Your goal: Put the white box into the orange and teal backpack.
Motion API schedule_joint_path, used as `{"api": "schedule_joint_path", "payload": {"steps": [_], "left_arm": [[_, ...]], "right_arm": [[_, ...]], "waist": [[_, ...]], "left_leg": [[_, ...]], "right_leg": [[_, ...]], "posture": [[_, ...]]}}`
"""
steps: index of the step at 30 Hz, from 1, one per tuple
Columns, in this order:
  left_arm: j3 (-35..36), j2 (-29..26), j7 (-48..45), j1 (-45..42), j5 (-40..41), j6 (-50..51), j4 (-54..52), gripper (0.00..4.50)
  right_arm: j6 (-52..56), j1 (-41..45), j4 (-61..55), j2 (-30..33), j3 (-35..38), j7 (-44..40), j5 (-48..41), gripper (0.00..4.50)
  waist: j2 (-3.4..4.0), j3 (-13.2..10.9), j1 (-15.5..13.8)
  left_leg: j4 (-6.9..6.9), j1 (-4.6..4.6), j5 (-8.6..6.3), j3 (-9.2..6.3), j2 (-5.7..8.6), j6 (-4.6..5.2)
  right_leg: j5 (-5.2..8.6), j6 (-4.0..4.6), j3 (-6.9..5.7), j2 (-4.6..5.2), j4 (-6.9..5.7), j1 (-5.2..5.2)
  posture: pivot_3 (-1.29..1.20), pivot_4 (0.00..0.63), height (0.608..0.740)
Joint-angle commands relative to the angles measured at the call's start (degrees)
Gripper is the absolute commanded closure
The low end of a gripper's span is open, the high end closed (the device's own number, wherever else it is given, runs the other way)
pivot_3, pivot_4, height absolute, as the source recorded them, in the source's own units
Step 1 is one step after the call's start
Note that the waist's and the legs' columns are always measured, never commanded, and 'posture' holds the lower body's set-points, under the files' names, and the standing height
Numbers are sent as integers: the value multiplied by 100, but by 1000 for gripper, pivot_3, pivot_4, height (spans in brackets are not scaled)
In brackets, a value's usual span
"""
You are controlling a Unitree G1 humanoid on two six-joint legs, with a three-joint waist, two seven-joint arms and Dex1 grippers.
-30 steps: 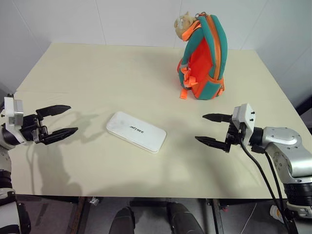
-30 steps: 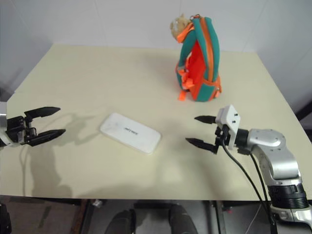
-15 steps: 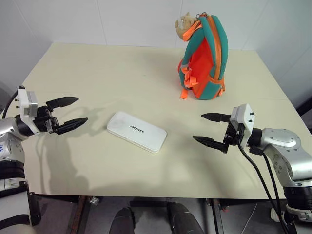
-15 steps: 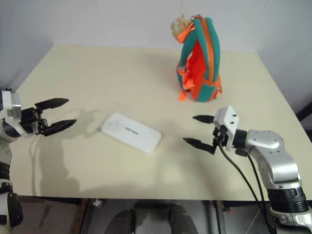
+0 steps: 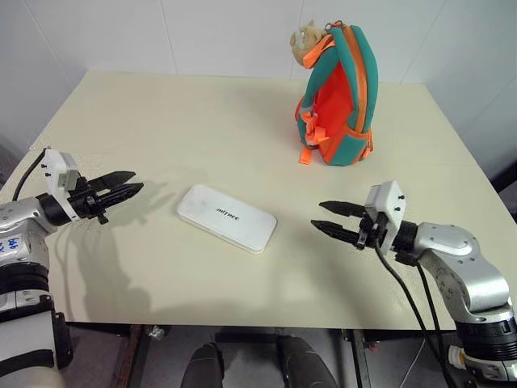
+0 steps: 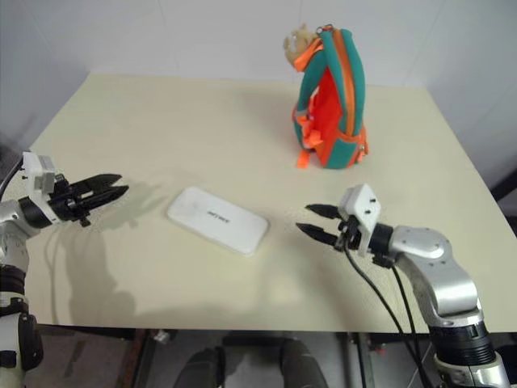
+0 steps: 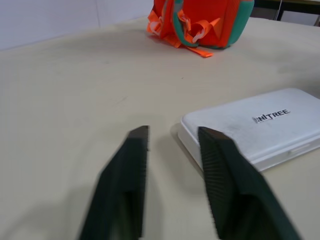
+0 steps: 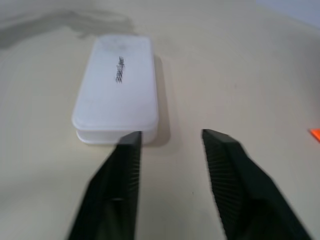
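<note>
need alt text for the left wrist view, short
A flat white box lettered UNITREE lies on a beige table, just past the left gripper, whose two black fingers stand slightly apart with nothing between them. Farther off stands the orange and teal backpack.

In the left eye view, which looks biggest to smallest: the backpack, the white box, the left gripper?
1. the orange and teal backpack
2. the white box
3. the left gripper, clearly smallest.
The backpack stands farther away, so it's truly the bigger.

White box (image 5: 227, 218) flat; backpack (image 5: 339, 97) upright
</note>
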State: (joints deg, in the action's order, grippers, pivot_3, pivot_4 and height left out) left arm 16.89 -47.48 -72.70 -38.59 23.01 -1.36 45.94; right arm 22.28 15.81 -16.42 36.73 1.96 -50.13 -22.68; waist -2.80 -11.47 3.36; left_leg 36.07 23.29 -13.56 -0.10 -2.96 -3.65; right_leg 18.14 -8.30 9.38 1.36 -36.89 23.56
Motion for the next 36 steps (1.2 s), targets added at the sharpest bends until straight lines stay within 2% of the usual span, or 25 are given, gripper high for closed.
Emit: {"api": "schedule_joint_path", "payload": {"steps": [1, 2, 3, 4, 11, 20, 25, 36], "left_arm": [[-56, 84, -123, -338, -24, 7, 137, 4104], [-113, 116, -128, -411, -95, -35, 233, 4428], [-181, 142, -101, -473, -196, -103, 335, 4500], [-240, 152, -61, -518, -291, -153, 429, 4500], [-618, 318, 156, -836, -816, -300, 1132, 4500], [-1038, 551, 972, -1290, -1570, -319, 1906, 4500], [-938, 818, 697, -1467, -1427, -116, 1971, 4500], [-1163, 913, 134, -1446, -1585, 105, 1829, 4500]], "right_arm": [[14, -47, -152, -139, -129, 384, 229, 3744], [86, -62, -184, -196, -178, 501, 287, 4067], [130, -69, -197, -252, -224, 610, 346, 4446], [165, -74, -212, -297, -267, 700, 400, 4481], [278, 29, -9, -585, -715, 1289, 1026, 4481], [573, 122, -50, -938, -1332, 1430, 1386, 4481], [594, 155, 9, -1104, -1584, 1566, 1601, 4481], [691, 202, -39, -1257, -1817, 1487, 1728, 4481]], "waist": [[0, 0, -3], [0, 0, -5], [0, 0, -7], [0, 0, -8], [-1, 0, 5], [-1, 1, -5], [-1, 1, -13], [-1, 1, -3]], "left_leg": [[0, 1, 0, 0, 0, 0], [0, 1, 0, 0, 0, 0], [0, 1, 0, 0, 1, 0], [0, 1, 0, 0, 1, 0], [-4, 1, 0, 1, 1, -1], [-2, 2, 0, -1, 1, -1], [-3, 5, 0, -2, 1, -1], [-3, 5, 0, -3, 1, -1]], "right_leg": [[0, 0, 0, 0, 0, 0], [0, 0, 0, 0, 1, 0], [0, 0, 0, 0, 1, 0], [0, 0, 0, 0, 1, 0], [0, 0, 2, -3, 1, 3], [-1, -1, 1, -4, 2, 2], [0, -2, 0, -4, 2, 3], [-1, -3, 0, -5, 2, 2]], "posture": [[0, 150, 740], [0, 150, 740], [0, 150, 740], [0, 150, 740], [0, 150, 740], [0, 150, 740], [0, 150, 740], [0, 150, 740]]}}
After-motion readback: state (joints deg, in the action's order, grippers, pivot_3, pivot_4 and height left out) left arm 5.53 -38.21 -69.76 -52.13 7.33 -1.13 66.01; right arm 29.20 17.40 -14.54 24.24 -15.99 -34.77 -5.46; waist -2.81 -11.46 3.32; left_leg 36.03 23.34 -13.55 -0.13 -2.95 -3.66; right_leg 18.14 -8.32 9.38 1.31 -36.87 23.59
